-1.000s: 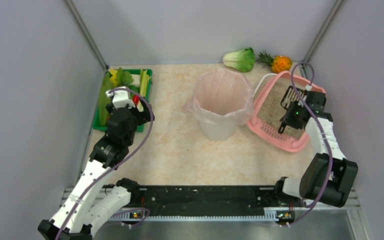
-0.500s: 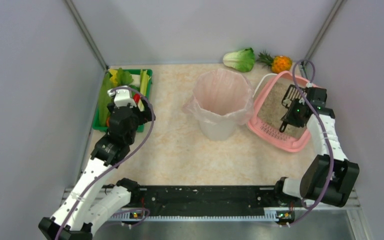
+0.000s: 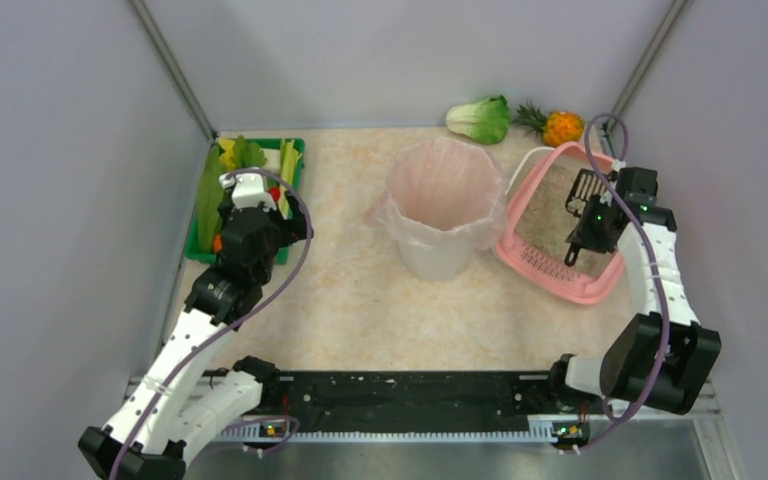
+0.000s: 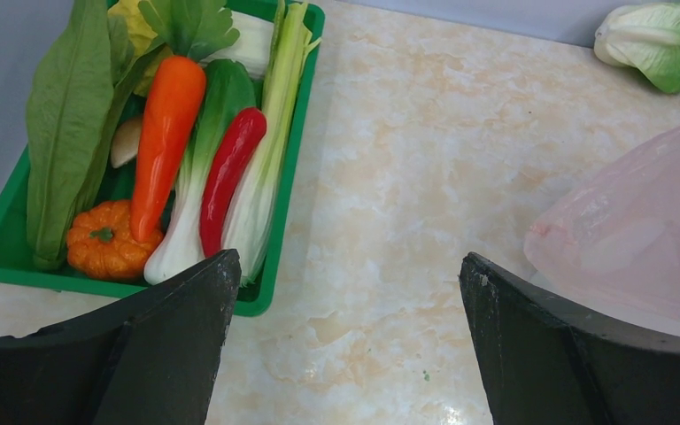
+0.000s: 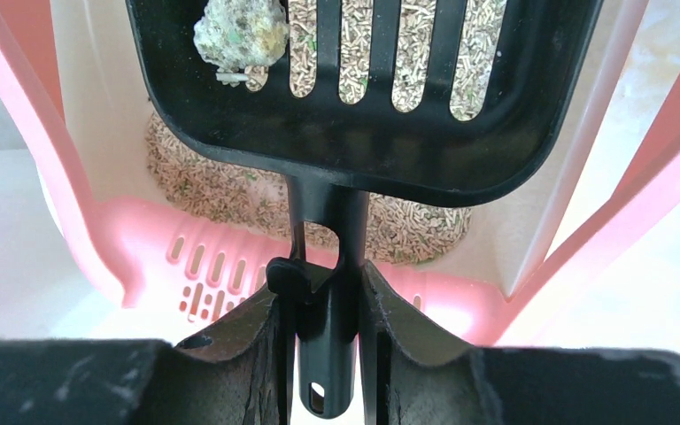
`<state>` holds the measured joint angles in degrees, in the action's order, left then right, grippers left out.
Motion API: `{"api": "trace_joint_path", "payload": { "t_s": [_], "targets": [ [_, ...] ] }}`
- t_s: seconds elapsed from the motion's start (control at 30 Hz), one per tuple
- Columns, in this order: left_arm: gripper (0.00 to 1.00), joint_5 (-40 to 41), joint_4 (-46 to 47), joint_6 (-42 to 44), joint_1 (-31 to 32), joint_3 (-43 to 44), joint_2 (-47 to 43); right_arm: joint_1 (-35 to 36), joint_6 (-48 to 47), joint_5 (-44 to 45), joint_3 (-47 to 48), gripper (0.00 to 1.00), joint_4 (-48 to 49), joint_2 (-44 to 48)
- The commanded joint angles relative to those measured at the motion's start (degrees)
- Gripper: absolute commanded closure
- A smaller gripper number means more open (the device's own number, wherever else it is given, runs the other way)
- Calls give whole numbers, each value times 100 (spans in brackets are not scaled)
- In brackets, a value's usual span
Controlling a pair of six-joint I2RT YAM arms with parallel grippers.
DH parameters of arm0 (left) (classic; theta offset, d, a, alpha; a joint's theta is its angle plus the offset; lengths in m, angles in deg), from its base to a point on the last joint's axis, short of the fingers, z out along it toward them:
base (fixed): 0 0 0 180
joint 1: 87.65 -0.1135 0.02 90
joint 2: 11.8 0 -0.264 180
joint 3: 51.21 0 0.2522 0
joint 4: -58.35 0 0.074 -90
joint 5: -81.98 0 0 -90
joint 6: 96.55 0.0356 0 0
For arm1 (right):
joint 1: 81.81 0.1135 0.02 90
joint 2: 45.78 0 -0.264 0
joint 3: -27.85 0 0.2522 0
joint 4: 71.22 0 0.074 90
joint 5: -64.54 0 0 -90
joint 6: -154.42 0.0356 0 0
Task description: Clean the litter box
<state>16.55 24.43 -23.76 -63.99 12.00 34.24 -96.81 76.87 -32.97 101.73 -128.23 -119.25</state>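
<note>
Your right gripper (image 5: 328,301) clamps the slotted scoop (image 5: 363,133) over the pink litter box (image 3: 550,270), right of the lined bin (image 3: 445,200). One clump (image 5: 239,35), probably waste, awaits dumping. Your left gripper (image 4: 347,266) gapes empty.

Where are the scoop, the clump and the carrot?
scoop (image 5: 363,150), right wrist view, solid part below its slots.
clump (image 5: 239,31), right wrist view, its middle.
carrot (image 4: 164,146), left wrist view, middle of its orange body.

No readable text, labels or numbers appear anywhere.

Scoop (image 3: 582,187) shifted rightward over litter box (image 3: 550,275).
</note>
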Motion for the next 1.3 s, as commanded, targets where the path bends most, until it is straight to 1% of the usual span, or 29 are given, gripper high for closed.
{"api": "trace_joint_path", "payload": {
  "t_s": [0.0, 0.07, 0.37, 0.53, 0.63, 0.93, 1.27],
  "targets": [
    [1, -30, 226, 50, -2, 290, 5, 38, -207, 191, 390, 100, -262, 134],
    [1, -26, 215, 74, -2, 331, 11, 34, -166, -83, 478, 100, -292, 160],
    [1, -88, 228, 21, -2, 373, 97, 33, -249, 36, 1418, 100, -1069, 116],
    [1, -104, 237, 23, -2, 406, 121, 45, -235, -288, 1858, 100, -1296, 99],
    [1, -109, 235, 25, -3, 400, 140, 137, -243, -266, 2214, 100, -1584, 6],
    [1, -142, 258, -1, -2, 357, 127, 729, -212, 28, 3359, 100, -2370, -361],
    [1, -153, 213, -34, -2, 312, 92, 1903, -180, 423, 4845, 100, -3090, -841]
  ]
}}
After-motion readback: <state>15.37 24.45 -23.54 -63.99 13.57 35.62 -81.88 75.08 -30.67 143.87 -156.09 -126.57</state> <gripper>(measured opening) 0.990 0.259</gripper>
